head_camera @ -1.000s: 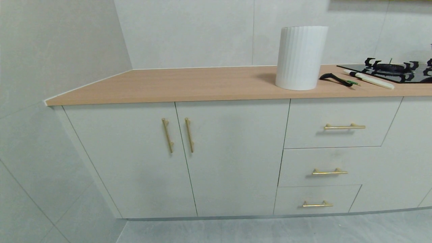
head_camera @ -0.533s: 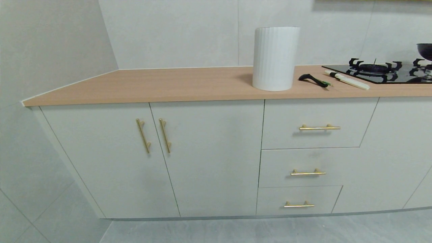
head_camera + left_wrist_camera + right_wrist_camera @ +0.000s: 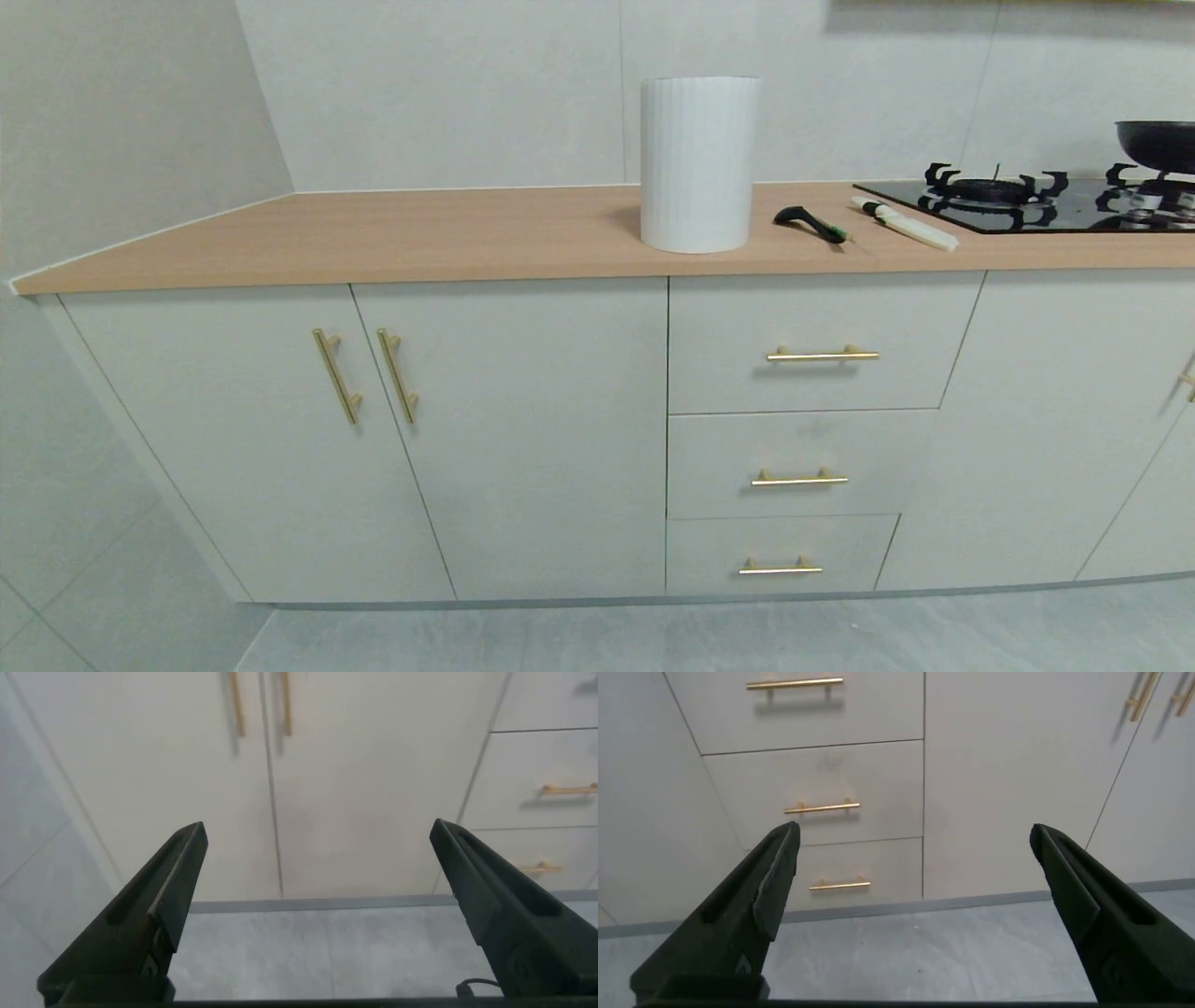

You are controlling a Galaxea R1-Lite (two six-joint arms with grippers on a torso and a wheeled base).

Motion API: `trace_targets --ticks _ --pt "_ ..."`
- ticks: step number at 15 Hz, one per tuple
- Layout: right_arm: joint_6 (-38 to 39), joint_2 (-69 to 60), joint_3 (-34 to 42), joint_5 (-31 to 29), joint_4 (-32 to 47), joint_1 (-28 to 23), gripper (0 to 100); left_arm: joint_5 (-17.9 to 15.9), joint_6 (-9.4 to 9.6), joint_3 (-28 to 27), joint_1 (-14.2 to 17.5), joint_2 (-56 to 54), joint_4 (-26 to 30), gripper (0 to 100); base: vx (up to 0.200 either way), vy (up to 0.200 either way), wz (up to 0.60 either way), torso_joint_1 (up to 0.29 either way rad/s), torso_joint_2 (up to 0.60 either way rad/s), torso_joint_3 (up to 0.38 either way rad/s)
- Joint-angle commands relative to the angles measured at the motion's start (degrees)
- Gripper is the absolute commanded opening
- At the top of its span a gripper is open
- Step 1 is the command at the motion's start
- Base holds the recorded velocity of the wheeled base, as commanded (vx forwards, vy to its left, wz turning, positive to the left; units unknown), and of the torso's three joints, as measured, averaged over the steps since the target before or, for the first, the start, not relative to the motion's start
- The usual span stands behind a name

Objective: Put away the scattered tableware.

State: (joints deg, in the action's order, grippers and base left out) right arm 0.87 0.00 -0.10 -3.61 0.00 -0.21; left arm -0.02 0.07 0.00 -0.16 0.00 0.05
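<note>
On the counter a peeler and a knife lie right of a white jar; the left gripper and right gripper both have jaws apart.

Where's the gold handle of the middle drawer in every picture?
Head view: the middle drawer handle is right of centre, in the lower part.
Left wrist view: the handle is cut off by the picture's edge.
Right wrist view: the handle shows whole.
Shared landmark: the bottom drawer handle, just below it everywhere.
</note>
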Motion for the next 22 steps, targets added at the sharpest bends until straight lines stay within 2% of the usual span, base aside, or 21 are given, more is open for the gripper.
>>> trace_targets --ticks 1,3,9,19,20,21,22 --pt "0.0 0.1 0.0 0.0 0.0 0.0 100 0.0 0.01 0.0 0.1 0.0 0.0 100 0.0 0.0 0.0 0.0 0.0 0.0" --pt "0.0 0.1 0.0 0.0 0.0 0.0 100 0.0 0.01 0.0 0.1 0.1 0.0 100 0.0 0.0 0.0 0.0 0.0 0.0" --pt "0.1 0.1 0.1 -0.1 0.0 0.0 100 0.0 0.01 0.0 0.1 0.1 0.0 100 0.2 0.0 0.0 0.002 0.0 0.004" --pt "-0.8 0.1 0.1 -0.1 -0.1 0.0 100 -0.1 -0.07 0.0 0.1 0.1 0.0 100 0.0 0.0 0.0 0.0 0.0 0.0" --pt "0.3 0.0 -1.4 0.0 -1.6 0.0 100 -0.1 -0.07 0.0 0.1 0.0 0.0 100 0.0 0.0 0.0 0.0 0.0 0.0" --pt "4.1 0.4 -6.3 0.1 -2.6 0.1 100 0.0 -0.07 0.0 0.1 0.1 0.0 100 0.0 0.0 0.0 0.0 0.0 0.0" --pt "6.3 2.2 -8.9 1.6 -1.1 0.7 100 -0.1 -0.07 0.0 0.1 0.0 0.0 100 0.0 0.0 0.0 0.0 0.0 0.0"
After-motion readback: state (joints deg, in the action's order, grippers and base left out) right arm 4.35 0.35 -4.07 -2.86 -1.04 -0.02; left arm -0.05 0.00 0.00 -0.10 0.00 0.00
